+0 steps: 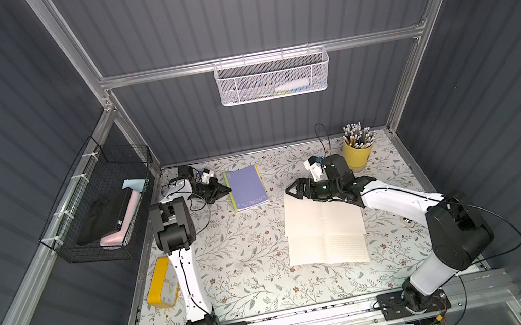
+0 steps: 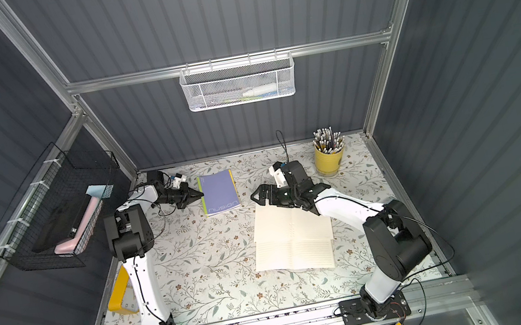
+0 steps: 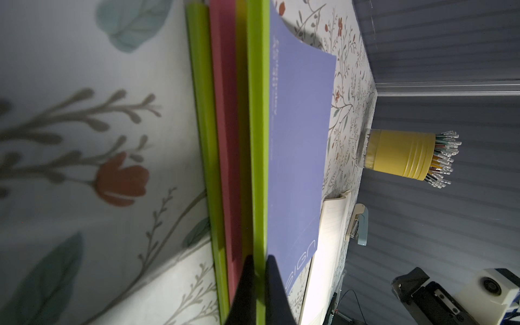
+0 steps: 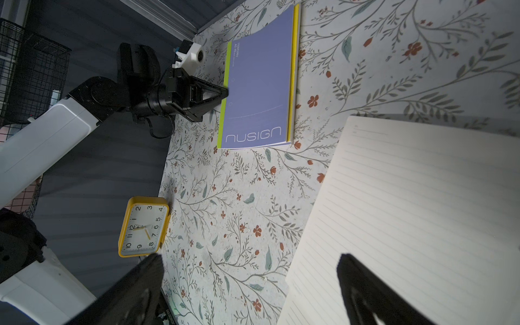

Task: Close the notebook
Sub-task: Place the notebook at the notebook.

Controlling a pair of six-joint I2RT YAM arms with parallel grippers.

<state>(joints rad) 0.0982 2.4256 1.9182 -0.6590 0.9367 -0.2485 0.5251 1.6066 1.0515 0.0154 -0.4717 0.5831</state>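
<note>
As we look across the bench point(image 1: 240, 263), the open notebook point(image 1: 326, 231) lies flat, cream pages up, with a closed purple notebook point(image 1: 247, 187) near its far corner. Over that corner the right end effector point(image 1: 294, 193) hangs spread; away from the open notebook, the left end effector point(image 1: 227, 189) is pressed together against the purple notebook's green edge.

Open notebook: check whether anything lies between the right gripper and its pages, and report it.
Nothing visible does. The right gripper hangs open at the far corner of the open notebook, whose pages are bare. The purple notebook lies shut and apart from it, toward the left arm.
</note>
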